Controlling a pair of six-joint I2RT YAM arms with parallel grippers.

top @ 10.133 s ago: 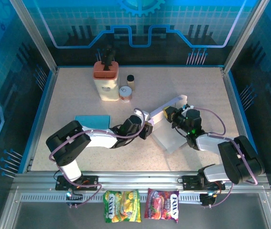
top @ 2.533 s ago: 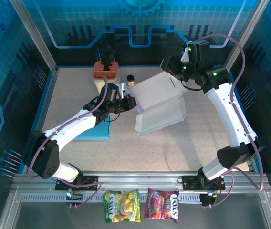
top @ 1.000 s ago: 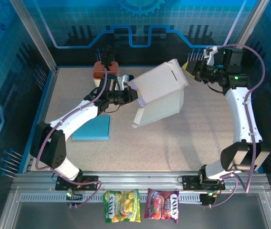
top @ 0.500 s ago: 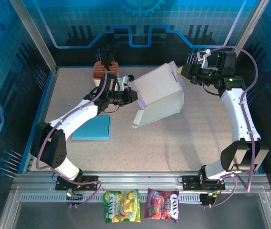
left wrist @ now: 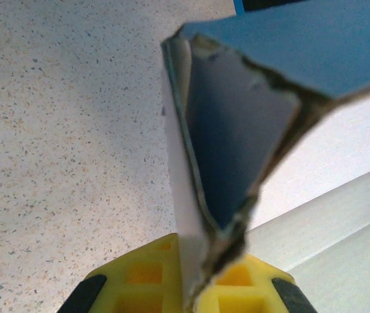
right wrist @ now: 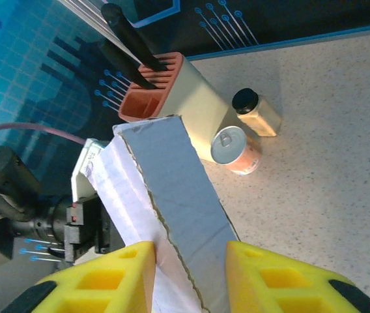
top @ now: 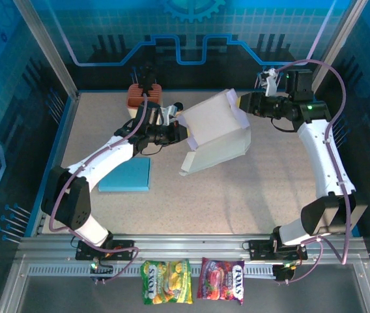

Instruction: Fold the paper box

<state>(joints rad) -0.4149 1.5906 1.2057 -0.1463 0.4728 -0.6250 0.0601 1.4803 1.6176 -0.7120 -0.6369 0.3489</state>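
A: White paper box (top: 217, 127), where is it?
B: Raised over the counter (top: 250, 189), left gripper (top: 184, 130) clenched on its edge.
A: Right gripper (top: 242, 102)?
B: Astride the far flap (right wrist: 172, 189); slack, not gripping. Mid-fold, I'd say: next, that flap needs pressing inward.

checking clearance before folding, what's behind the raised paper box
Behind the paper box stand a knife block, a can and a black-capped jar. The box covers the block's lower side and anything past it.
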